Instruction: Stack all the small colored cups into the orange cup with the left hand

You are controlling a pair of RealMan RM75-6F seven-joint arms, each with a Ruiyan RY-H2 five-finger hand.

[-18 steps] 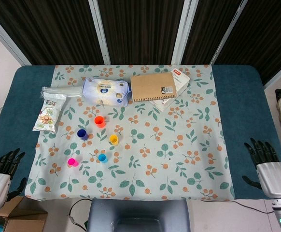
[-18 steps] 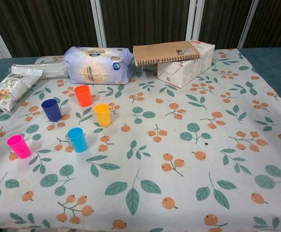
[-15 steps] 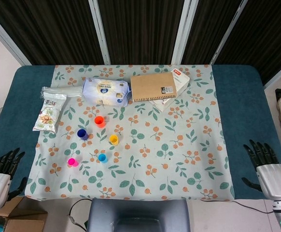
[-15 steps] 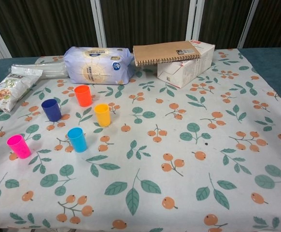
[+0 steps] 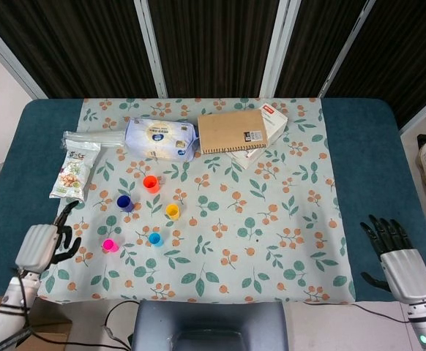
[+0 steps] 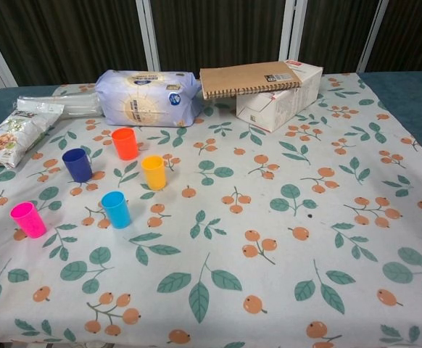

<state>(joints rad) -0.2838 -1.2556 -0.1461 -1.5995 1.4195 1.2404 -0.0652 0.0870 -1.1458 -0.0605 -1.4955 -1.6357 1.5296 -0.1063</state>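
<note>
Since the earlier frame the left hand point(image 5: 46, 244) has come in from the table's corner onto the left edge of the cloth point(image 5: 286, 219), just left of the pink cup point(image 5: 109, 245). It holds nothing; its fingers look loosely bent, one reaching forward, but I cannot tell how far open it is. Only the head view shows it. The right hand point(image 5: 394, 257) is also seen only in the head view, at the right edge of the table point(image 5: 367, 139), fingers spread and holding nothing.

All cups stand upright and apart, none stacked. The orange cup point(image 6: 125, 143) is in front of the tissue pack point(image 6: 149, 96), with the navy cup point(image 6: 77, 164) to its left and the yellow cup point(image 6: 154, 172) to its right. The blue cup point(image 6: 115, 209) and the pink cup are nearest to the robot.

The chest view shows that the notebook point(image 6: 249, 78) leans on the white box point(image 6: 283, 98). A snack bag point(image 5: 75, 174) lies at the far left
</note>
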